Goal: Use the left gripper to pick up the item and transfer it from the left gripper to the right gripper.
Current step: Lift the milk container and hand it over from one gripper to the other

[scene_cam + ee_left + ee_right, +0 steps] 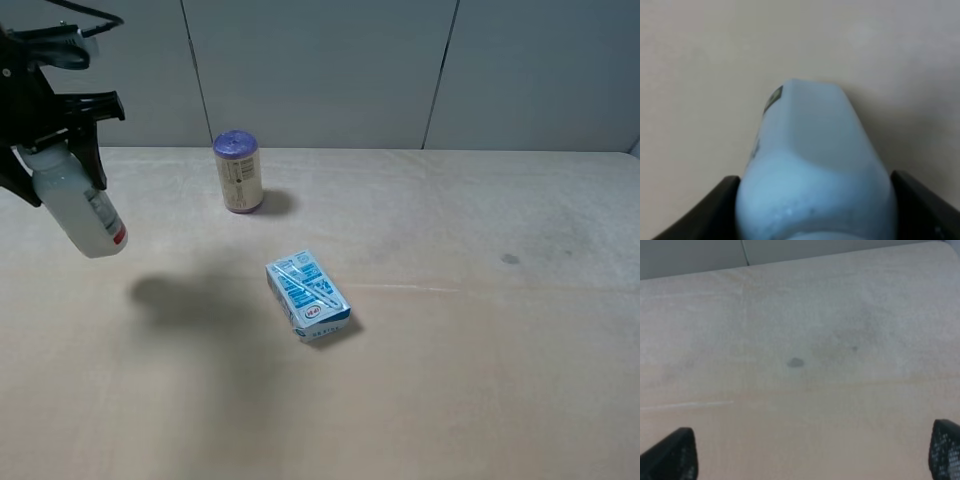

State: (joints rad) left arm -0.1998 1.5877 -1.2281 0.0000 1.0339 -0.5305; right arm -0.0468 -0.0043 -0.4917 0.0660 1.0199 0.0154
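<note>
We saw the slim black left gripper (58,170) clamped on a smooth white plastic bottle (85,215), tilted, at ten o'clock above the beige counter (450,350); the right gripper (807,455) gaped empty.

LIGHT: even, diffuse, from above, no glare | SHADOWS: broad soft patch on pale beige tabletop (480,380); short ones right of purple-topped beige can (238,172) and blue-and-white carton (307,296) | FOCUS: exterior high sharp; left wrist blurred, small white plastic bottle (815,165) tinted bluish; right wrist soft

The left tool (61,180) hides the cap of the bottle (88,215) (label print unreadably small).
</note>
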